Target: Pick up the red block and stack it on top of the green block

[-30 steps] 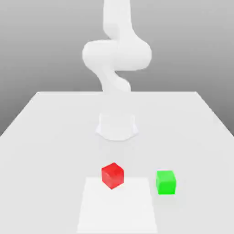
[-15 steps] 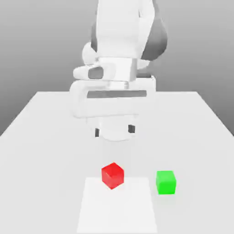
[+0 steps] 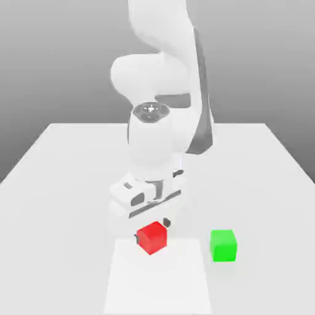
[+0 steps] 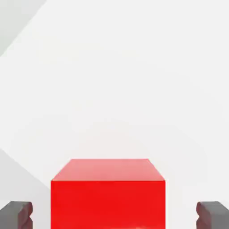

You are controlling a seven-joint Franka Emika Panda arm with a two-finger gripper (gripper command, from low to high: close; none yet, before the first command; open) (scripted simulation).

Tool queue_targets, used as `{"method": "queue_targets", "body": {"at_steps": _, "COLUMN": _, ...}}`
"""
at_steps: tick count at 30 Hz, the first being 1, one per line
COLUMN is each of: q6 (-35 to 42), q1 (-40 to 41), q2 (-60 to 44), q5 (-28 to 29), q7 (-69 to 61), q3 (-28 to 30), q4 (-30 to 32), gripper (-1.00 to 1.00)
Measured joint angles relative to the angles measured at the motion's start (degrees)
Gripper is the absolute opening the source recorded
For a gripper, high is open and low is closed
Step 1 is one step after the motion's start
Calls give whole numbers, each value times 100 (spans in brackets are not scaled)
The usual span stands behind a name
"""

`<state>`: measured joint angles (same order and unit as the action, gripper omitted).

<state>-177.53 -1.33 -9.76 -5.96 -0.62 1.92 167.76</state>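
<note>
So the jaws are spread wide and released, nothing gripped yet, and that makes sense because the red block (image 3: 152, 237) sits right between them on the desk (image 3: 55, 178), with a clear gap on each side in the hand view, where one fingertip (image 4: 16, 214) flanks the red block (image 4: 108, 197) on each side. Looks like the hand came in straddling the cube so it only has to pinch shut. Off toward the exterior view's right, well outside the jaws, the green block (image 3: 223, 245) sits by itself on the desk, apart from the red one, presumably left free as the stacking spot.
</note>
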Motion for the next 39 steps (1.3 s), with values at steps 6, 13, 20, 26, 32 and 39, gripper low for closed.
{"method": "queue_targets", "body": {"at_steps": 6, "q6": -28, "q1": 49, "q2": -42, "q5": 1, "q7": 0, "q3": -48, "q4": -4, "gripper": -100}}
{"method": "queue_targets", "body": {"at_steps": 13, "q6": 750, "q1": -161, "q2": 854, "q5": 616, "q7": 465, "q3": 327, "q4": 91, "gripper": -100}}
{"method": "queue_targets", "body": {"at_steps": 20, "q6": 1581, "q1": -200, "q2": 1767, "q5": 785, "q7": 827, "q3": 211, "q4": 182, "gripper": -100}}
{"method": "queue_targets", "body": {"at_steps": 26, "q6": 2076, "q1": -772, "q2": 1912, "q5": 471, "q7": 2202, "q3": -553, "q4": -195, "gripper": -100}}
{"method": "queue_targets", "body": {"at_steps": 32, "q6": 2378, "q1": -1242, "q2": 1849, "q5": 282, "q7": 3458, "q3": -1232, "q4": -544, "gripper": -100}}
{"method": "queue_targets", "body": {"at_steps": 39, "q6": 1813, "q1": -1184, "q2": 1214, "q5": 659, "q7": 3815, "q3": -1246, "q4": -626, "gripper": -100}}
